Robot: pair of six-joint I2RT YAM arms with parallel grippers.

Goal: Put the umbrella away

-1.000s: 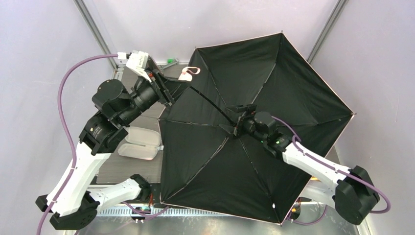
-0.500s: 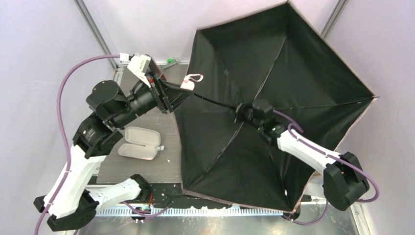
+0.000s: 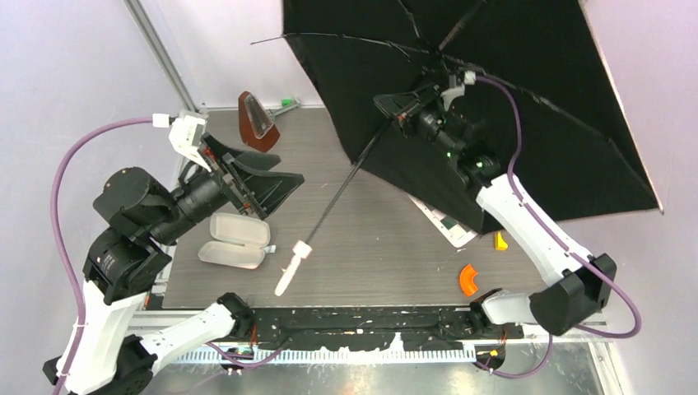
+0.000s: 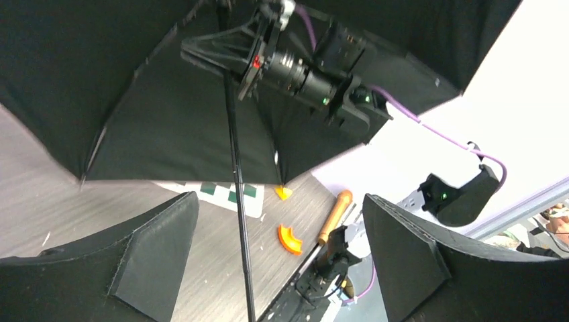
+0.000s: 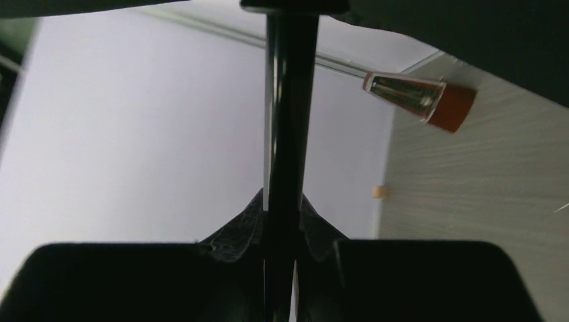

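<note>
The umbrella (image 3: 510, 99) is open, its black canopy tipped up at the back right and running out of the top external view. Its thin black shaft (image 3: 346, 185) slants down to the pale pink handle (image 3: 290, 270), low over the table near the front. My right gripper (image 3: 395, 105) is shut on the shaft (image 5: 285, 121) just under the canopy. My left gripper (image 3: 265, 179) stands open, left of the shaft and apart from it. In the left wrist view the shaft (image 4: 236, 201) crosses beyond the wide-apart fingers (image 4: 154, 248), with the canopy (image 4: 134, 87) above.
A white open case (image 3: 234, 241) lies front left of the grey table (image 3: 370, 263). A red-brown wedge-shaped object (image 3: 256, 122) stands at the back. An orange curved piece (image 3: 467, 280), a yellow piece (image 3: 500, 240) and a checkered card (image 3: 444, 226) lie right. A wooden-handled tool (image 4: 334, 215) sits at the table edge.
My left gripper let go of the handle, opened and drew back left. My right gripper closed on the shaft and swung the umbrella up and back, so the handle now hangs toward the front.
</note>
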